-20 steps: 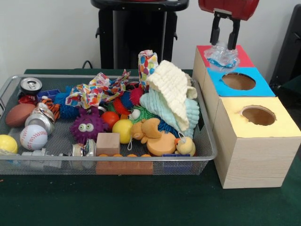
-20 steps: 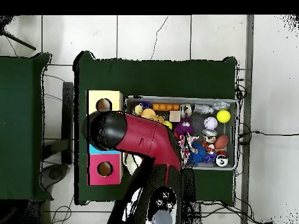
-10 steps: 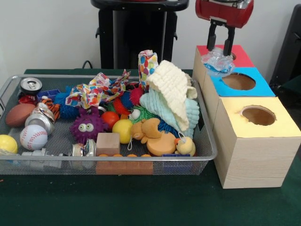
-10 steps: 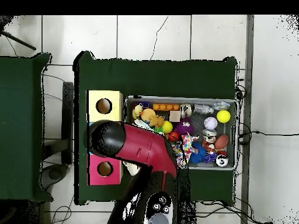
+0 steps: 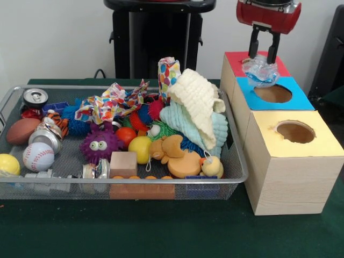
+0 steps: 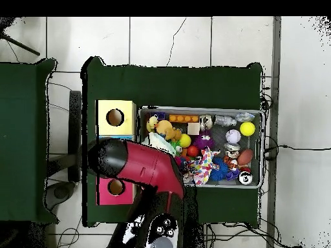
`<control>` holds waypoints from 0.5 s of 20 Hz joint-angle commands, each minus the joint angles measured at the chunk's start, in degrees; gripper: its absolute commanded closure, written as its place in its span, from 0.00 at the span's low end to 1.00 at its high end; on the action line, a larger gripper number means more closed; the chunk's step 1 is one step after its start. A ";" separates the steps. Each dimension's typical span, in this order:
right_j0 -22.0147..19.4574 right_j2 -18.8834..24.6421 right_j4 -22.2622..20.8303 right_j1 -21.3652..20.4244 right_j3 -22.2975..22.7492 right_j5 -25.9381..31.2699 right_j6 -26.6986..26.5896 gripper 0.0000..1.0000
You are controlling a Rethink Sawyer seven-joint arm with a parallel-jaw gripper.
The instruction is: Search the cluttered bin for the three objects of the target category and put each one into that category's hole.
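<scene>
My gripper (image 5: 263, 58) hangs at the upper right of the front view, shut on a crumpled clear plastic bottle (image 5: 260, 71). The bottle dangles over the seam between the red-topped box (image 5: 235, 58) and the blue-topped box (image 5: 252, 97), just left of the blue box's round hole (image 5: 273, 93). A yellow-topped box (image 5: 317, 145) with its own hole (image 5: 295, 131) stands nearest. In the overhead view the red arm (image 6: 145, 166) covers the gripper and the blue box; the red box's hole (image 6: 116, 187) and the yellow box's hole (image 6: 115, 117) show.
The wire mesh bin (image 5: 123, 184) on the left holds a soda can (image 5: 35, 97), crushed cans (image 5: 44, 137), a baseball (image 5: 38, 156), a football (image 5: 21, 130), a purple fuzzy toy (image 5: 99, 144), a wooden block (image 5: 123, 164) and piled cloths (image 5: 198, 105).
The gripper has carried the plastic bottle to the right, from over the red box's left part to the red and blue boxes' seam. The bin's contents have not moved.
</scene>
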 commanded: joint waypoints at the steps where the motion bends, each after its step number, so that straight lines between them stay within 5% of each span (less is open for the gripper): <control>1: 1.86 -0.94 3.68 2.27 4.09 -3.07 20.26 1.00; 10: 1.96 -0.63 5.11 4.97 2.94 -5.80 19.53 1.00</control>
